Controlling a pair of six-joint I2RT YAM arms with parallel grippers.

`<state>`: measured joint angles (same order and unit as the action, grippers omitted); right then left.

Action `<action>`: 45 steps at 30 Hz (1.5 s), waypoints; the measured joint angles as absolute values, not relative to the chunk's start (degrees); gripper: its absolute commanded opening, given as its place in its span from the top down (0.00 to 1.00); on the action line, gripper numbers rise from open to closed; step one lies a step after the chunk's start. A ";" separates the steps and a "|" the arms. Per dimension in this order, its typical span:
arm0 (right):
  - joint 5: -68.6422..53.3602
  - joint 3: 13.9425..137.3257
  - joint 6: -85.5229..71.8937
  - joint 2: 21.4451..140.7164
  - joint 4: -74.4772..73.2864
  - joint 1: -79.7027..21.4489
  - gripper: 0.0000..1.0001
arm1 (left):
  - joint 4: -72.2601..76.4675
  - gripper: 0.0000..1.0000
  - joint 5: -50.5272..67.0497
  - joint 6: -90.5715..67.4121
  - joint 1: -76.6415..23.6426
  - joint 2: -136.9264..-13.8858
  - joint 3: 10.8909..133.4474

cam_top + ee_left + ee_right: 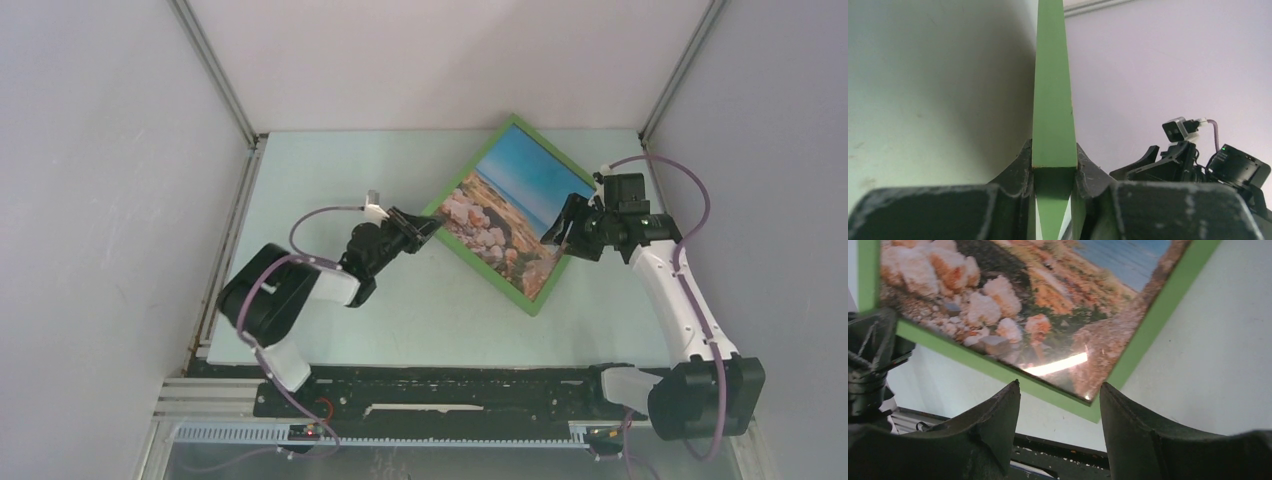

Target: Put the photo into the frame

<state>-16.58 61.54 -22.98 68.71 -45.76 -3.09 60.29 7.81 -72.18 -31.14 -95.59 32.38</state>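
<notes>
**Two grippers at the frame, one clamped and one spread**

From the top camera, the frame [478,264] shows its green face and sits turned cornerwise over the back middle of the table [330,170]. The photo [510,200] fills the space inside its rails, sky toward the back edge and rocks toward the left. The left gripper [418,229] meets the frame's left corner, and the right gripper [566,228] is at its right-hand rail.

On the left wrist camera, both fingers [1018,170] press against a green rail that runs straight up between them, a firm pinch.

On the right wrist camera, the fingers [998,425] stand well apart with nothing clamped. The frame's near corner and the glossy photo, with a streak of glare, lie just beyond them.
</notes>
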 measured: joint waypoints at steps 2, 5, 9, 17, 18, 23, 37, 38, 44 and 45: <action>-16.58 61.54 -22.79 67.81 -45.91 -2.81 0.33 | 62.63 1.00 8.12 -74.59 -32.40 -99.98 34.26; -16.56 61.54 -22.52 66.57 -46.30 -2.13 0.33 | 64.84 1.00 8.19 -76.53 -35.51 -106.83 39.53; -16.58 60.95 -22.24 64.93 -46.78 -1.10 0.33 | 66.43 1.00 8.97 -78.70 -40.21 -115.33 46.48; -16.62 60.27 -22.04 63.48 -48.62 -0.73 0.33 | 67.40 1.00 9.13 -82.06 -45.08 -121.10 49.36; -16.62 60.27 -22.00 63.24 -48.73 -0.73 0.33 | 67.09 1.00 9.13 -81.93 -45.04 -121.10 49.54; -16.64 60.14 -21.93 61.84 -48.90 -0.73 0.33 | 63.96 0.92 9.72 -81.28 -44.25 -121.10 51.48; -16.67 58.08 -21.93 61.14 -49.06 -0.73 0.33 | 52.71 0.71 12.71 -80.99 -42.63 -118.04 52.25; -16.71 58.00 -21.93 61.14 -49.06 -0.73 0.33 | 52.29 0.69 13.19 -80.99 -42.52 -117.97 52.23; -17.06 57.95 -21.96 60.84 -49.06 -0.73 0.33 | 47.37 0.65 15.77 -81.58 -41.74 -117.99 50.30; -17.06 57.91 -21.96 60.71 -49.04 -0.73 0.33 | 47.18 0.65 16.05 -81.95 -41.67 -118.02 50.11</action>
